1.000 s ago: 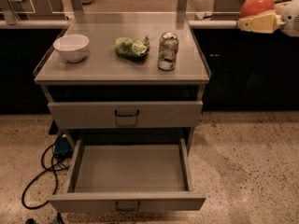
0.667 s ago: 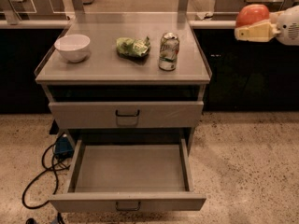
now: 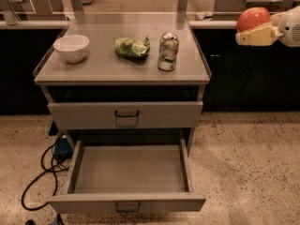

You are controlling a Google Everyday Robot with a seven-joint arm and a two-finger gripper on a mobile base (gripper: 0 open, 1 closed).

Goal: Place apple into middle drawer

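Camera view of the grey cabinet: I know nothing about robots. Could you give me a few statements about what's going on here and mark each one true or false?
1. The small round red-orange apple lies in the wide grey metal middle drawer. False: the two-finger gripper holds it in the air at the upper right, beyond the cabinet's edge.
2. The white bowl stands at the left of the grey cabinet top. True.
3. The silver-and-green drink can lies on its side. False: it stands upright, right of the green snack bag.
4. The middle drawer is pulled out, and the drawer above it is shut. True.
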